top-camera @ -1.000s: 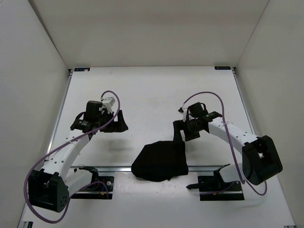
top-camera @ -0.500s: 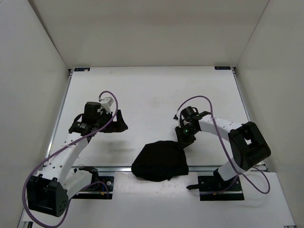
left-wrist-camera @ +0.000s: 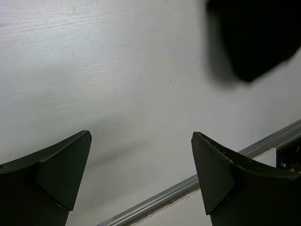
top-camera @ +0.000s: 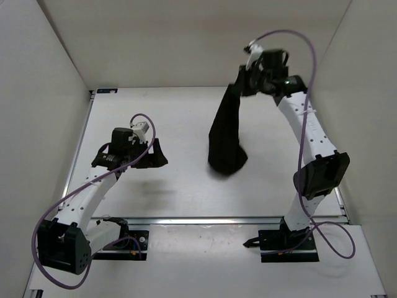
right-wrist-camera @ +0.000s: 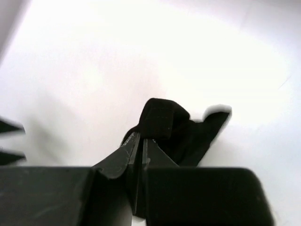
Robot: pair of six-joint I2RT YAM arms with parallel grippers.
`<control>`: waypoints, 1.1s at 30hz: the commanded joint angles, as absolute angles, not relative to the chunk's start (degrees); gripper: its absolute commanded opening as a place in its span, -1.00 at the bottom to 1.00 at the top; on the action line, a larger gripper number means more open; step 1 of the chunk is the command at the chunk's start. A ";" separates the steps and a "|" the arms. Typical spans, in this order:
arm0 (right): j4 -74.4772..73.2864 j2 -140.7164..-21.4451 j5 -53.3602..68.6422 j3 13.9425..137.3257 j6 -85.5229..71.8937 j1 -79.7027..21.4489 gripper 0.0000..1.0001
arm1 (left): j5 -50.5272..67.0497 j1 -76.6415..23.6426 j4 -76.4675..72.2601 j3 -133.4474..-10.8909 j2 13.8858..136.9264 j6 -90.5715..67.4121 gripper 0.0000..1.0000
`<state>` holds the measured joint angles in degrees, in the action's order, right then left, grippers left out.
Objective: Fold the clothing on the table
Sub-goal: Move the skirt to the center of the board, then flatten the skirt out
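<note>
Clothing: the clothing [top-camera: 226, 133] hung as a long, limp black strip right of centre in the overhead view. Its bunched lower end was at the table [top-camera: 173, 112]; I could not tell whether it touched.
Right pincer: my right gripper [top-camera: 246, 82] was clamped on the garment's top edge, high near the frame's upper right.
Right wrist view: only here did my jaws show pressed flat together, with cloth spilling beyond them.
Left pincer: my left gripper [top-camera: 156, 155] sat centre-left, low over the table, jaws wide apart, well apart from the cloth.
Left wrist view: the garment's dangling end filled the upper right corner, and a metal rail [left-wrist-camera: 188, 186] crossed the lower right.
</note>
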<state>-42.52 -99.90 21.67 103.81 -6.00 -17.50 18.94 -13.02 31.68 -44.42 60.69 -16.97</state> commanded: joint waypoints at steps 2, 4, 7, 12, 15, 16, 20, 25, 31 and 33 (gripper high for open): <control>-40.70 -101.52 24.34 121.02 -6.85 -14.24 -1.00 | 18.55 -12.39 31.37 -49.92 62.40 -15.21 0.97; -38.07 -99.85 22.95 116.32 -5.64 -15.99 -1.00 | 18.46 -11.87 31.90 -51.67 62.84 -14.76 0.97; -32.09 -95.28 21.53 101.22 -4.22 -18.01 -1.00 | 18.37 -11.86 31.90 -52.20 63.28 -14.59 0.97; -24.01 -90.80 25.14 77.28 -6.85 -22.75 -1.00 | 18.90 -11.69 31.12 -51.51 64.77 -14.24 0.95; -22.50 -92.36 30.31 66.54 -7.91 -29.61 -1.00 | 19.60 -12.13 30.06 -50.80 65.92 -14.33 0.97; -22.41 -92.89 31.37 65.49 -8.26 -31.71 -0.99 | 19.86 -12.13 29.88 -50.19 66.61 -15.02 0.97; -26.97 -96.59 31.47 67.93 -5.81 -35.07 -0.64 | 21.53 -13.00 28.57 -50.36 68.98 -15.47 0.97; -25.67 -90.99 33.22 68.56 -8.34 -29.11 0.22 | 22.59 -15.11 26.82 -50.28 71.10 -16.09 0.97; -20.49 -79.56 31.22 58.30 -11.16 -17.15 0.83 | 22.85 -18.88 23.65 -48.78 72.77 -18.54 0.98; -20.56 -78.31 28.32 55.65 -10.29 -15.65 0.83 | 23.37 -20.65 22.16 -48.61 73.65 -19.42 0.97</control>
<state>-22.37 -80.79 31.14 59.79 -10.09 -15.88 21.23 -18.52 25.71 -49.15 73.23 -17.98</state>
